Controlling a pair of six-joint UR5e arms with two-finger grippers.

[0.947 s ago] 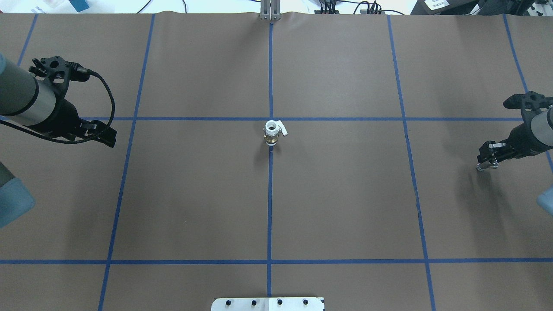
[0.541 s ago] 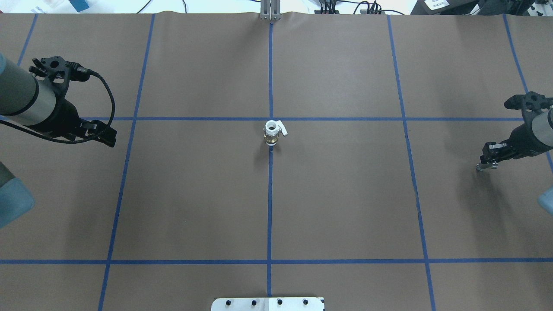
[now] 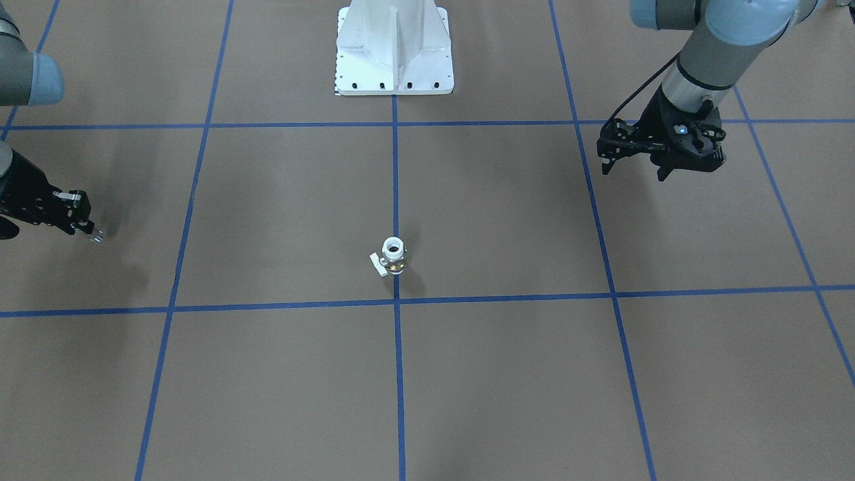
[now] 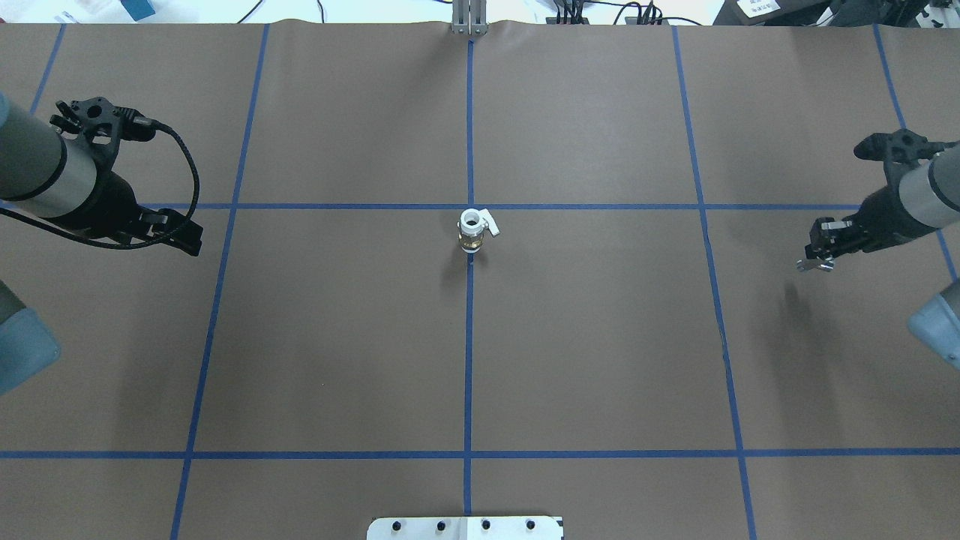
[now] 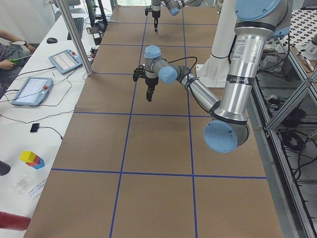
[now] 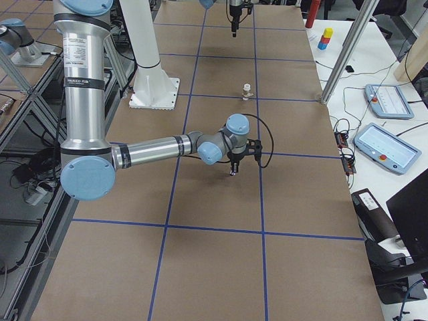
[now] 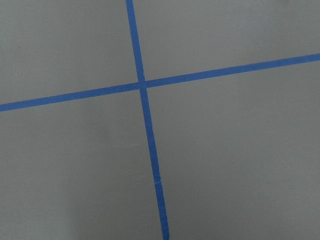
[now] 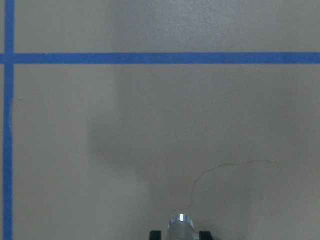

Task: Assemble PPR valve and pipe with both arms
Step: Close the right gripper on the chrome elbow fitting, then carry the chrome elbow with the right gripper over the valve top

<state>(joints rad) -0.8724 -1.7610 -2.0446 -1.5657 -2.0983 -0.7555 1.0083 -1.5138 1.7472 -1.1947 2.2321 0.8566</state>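
The right hand (image 4: 814,262) is pinching the pipe (image 8: 181,222), a short silvery stub pointing down between its fingertips, lifted clear of the surface (image 4: 600,360). From there the valve (image 4: 471,231) lies well off toward the middle. It stands upright on the centre line, open white end facing up and little handle sticking out sideways. Its long axis is vertical, so the downward-pointing pipe looks suited to a drop into that end. Beyond the valve, about as far off on the other side, the left hand (image 4: 187,241) hovers spread and empty.
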